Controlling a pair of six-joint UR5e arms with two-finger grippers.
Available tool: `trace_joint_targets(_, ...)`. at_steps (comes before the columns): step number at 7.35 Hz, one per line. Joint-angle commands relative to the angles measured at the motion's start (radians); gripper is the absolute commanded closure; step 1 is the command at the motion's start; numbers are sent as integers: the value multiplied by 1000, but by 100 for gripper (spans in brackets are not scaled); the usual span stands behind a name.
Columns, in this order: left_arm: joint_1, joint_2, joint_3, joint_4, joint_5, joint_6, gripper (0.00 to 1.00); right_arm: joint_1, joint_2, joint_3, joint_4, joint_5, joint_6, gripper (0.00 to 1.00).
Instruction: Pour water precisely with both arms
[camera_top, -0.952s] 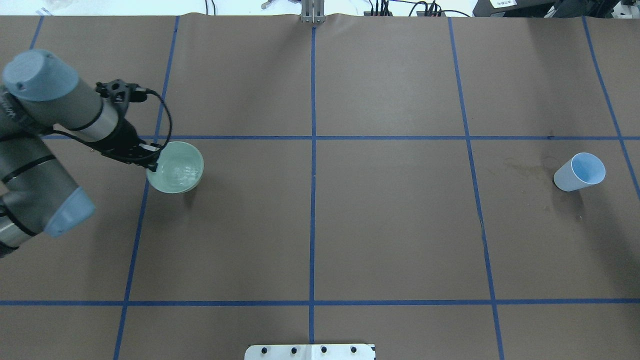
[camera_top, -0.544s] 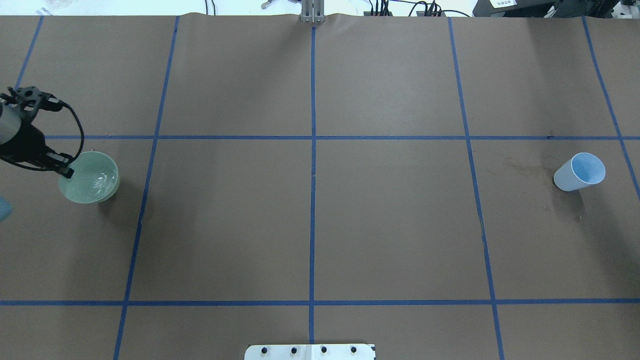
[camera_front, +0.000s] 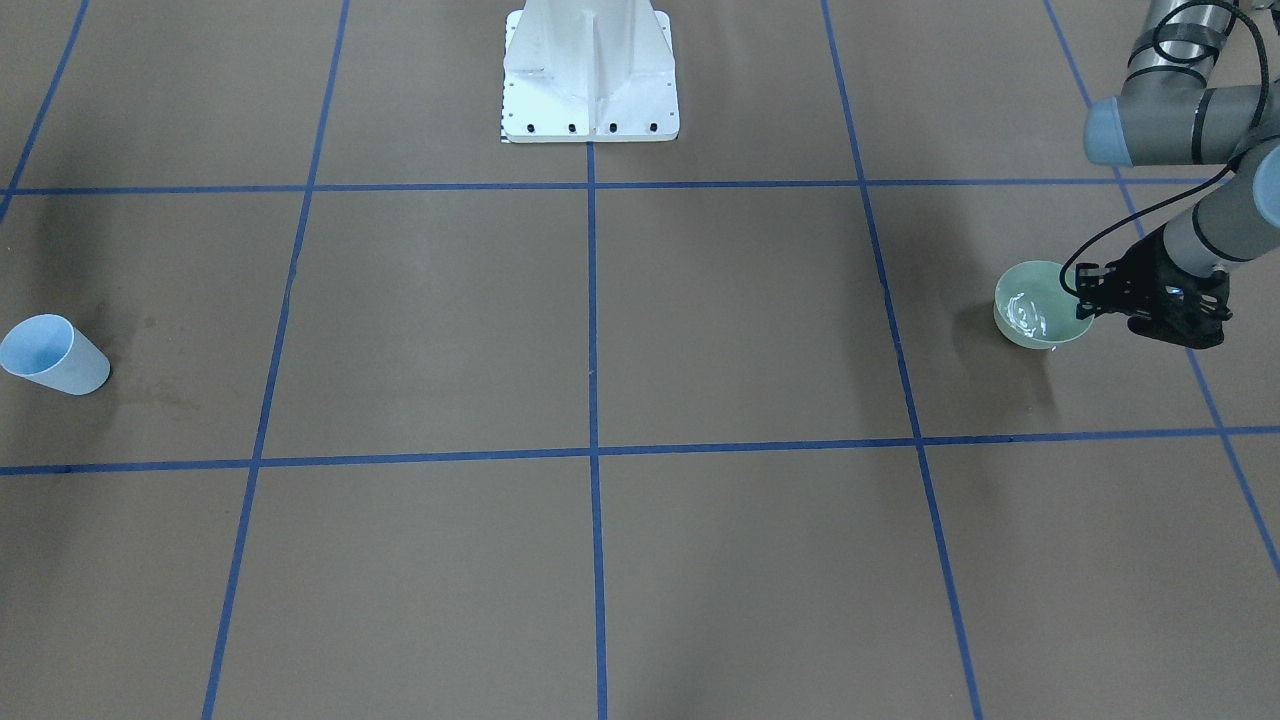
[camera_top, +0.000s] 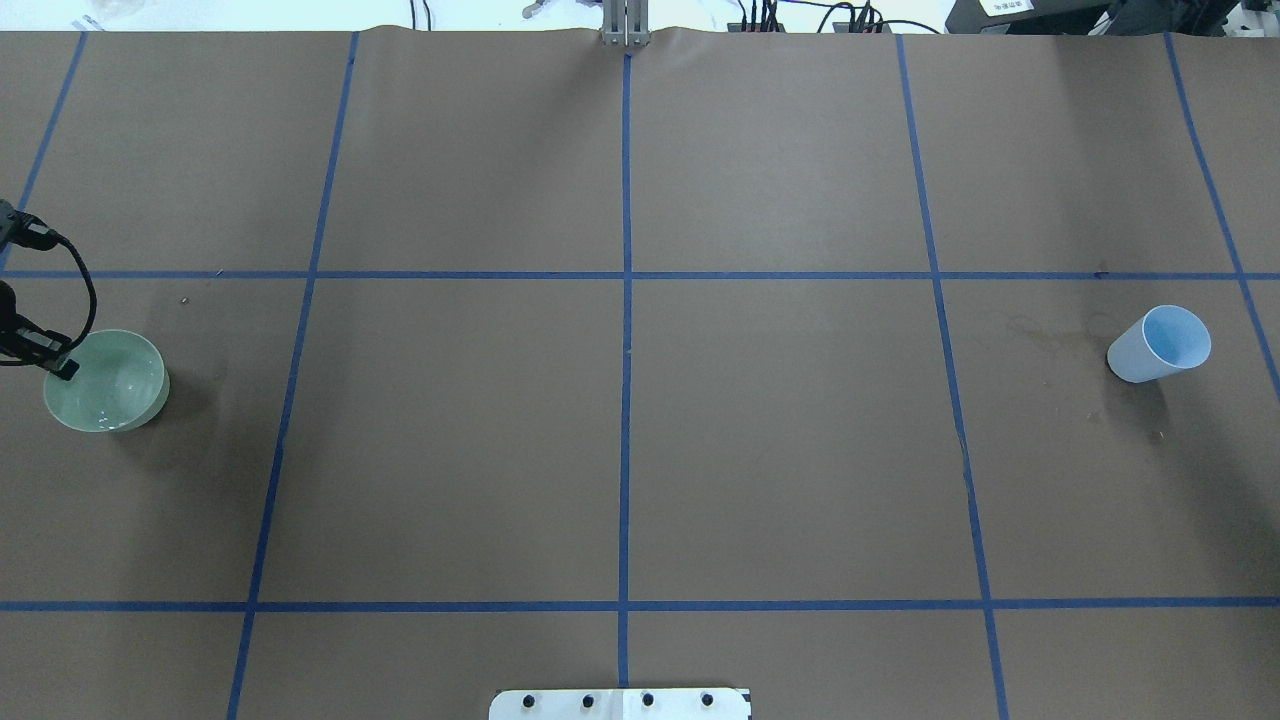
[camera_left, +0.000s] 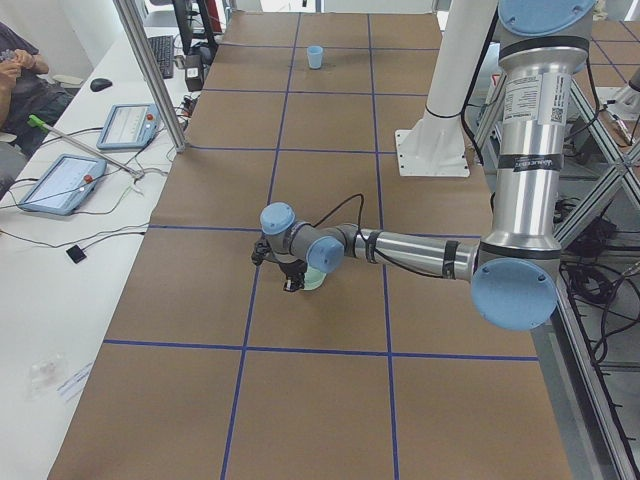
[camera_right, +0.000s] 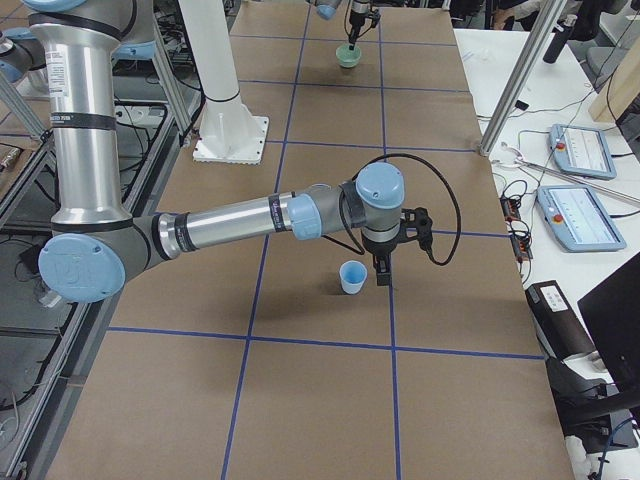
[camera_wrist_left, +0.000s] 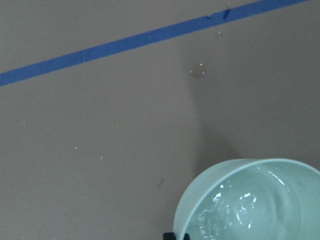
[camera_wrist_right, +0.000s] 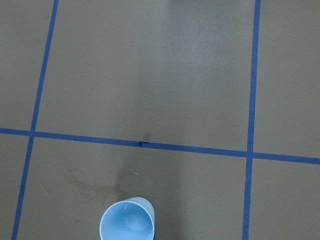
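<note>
Brown paper (camera_top: 780, 450) covers the whole table, ruled into big squares by blue tape (camera_top: 625, 400). A white bolted pedestal (camera_front: 590, 70) stands at the top centre of the front view, and a white bench (camera_left: 40, 250) carrying tablets (camera_left: 60, 180) runs along the left of the left-side view. At the left edge of the overhead view the left gripper (camera_top: 62, 367) is pinched on the rim of a pale green bowl (camera_top: 110, 385). The water (camera_wrist_left: 235, 210) lies in that bowl and shows only as white glints. Most of the left arm (camera_left: 410, 250) is cut off overhead. A light blue cup (camera_top: 1155, 345) stands at the far right of that view, beside faint dried rings (camera_wrist_right: 85, 185). In the right-side view the right gripper (camera_right: 381, 272) hangs just beside the cup, wide open. A person (camera_left: 15, 60) is cropped at the upper left of the left-side view. A label (camera_left: 527, 100) on the near arm's upright tube is too small to read.
</note>
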Motion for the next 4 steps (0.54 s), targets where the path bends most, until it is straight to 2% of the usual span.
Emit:
trace_joint_targets(1, -5, 1, 20, -5, -1, 11, 51, -5, 0, 1, 1, 0, 1, 2)
trace_joint_targets(2, -7, -1, 16, -8, -2, 9, 1, -6, 0, 1, 1, 0, 1, 2)
trace_joint_targets(3, -51, -1, 13, -8, -27, 11, 0, -8, 0, 1, 1, 0, 2, 1)
trace_joint_targets(4, -139, -4, 13, -7, -122, 33, 0, -11, 0, 1, 1, 0, 3, 1)
